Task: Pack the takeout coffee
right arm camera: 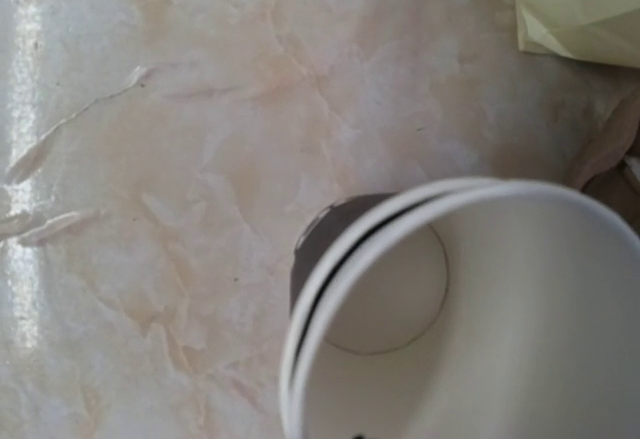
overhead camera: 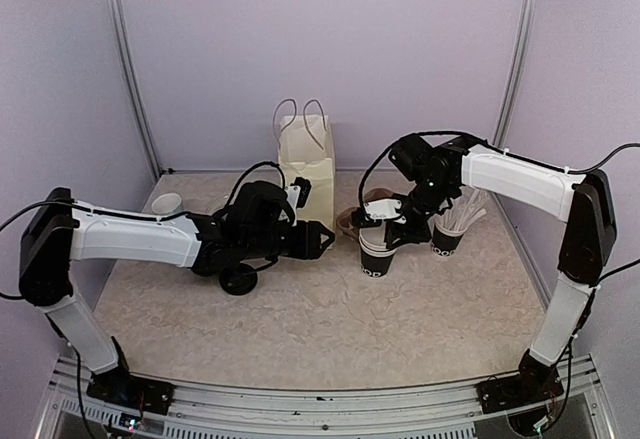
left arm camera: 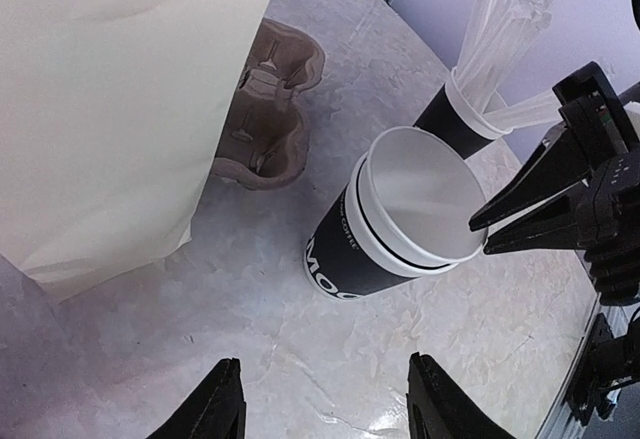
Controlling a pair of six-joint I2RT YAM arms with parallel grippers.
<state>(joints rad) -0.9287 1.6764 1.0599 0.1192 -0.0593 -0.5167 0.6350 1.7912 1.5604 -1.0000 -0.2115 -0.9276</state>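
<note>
The right gripper [overhead camera: 390, 235] is about to pinch the nested cups [overhead camera: 374, 259] at their 3 o'clock rim, probably to separate them, while the left gripper [overhead camera: 328, 240] hovers open at 9 o'clock.

Bare tabletop [left arm camera: 285, 324] lies ahead of left end effector [left arm camera: 325, 362], straight to stacked cups [left arm camera: 395, 224]. Paper bag [left arm camera: 110, 89] crowds its left, cup carrier [left arm camera: 270, 109] beyond. Right end effector [left arm camera: 480, 238] blocks cups' right rim; straw cup [left arm camera: 452, 119] close behind.

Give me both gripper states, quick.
Left gripper: open, empty.
Right gripper: part open, astride the rim of the upper cup of the nested pair.
</note>
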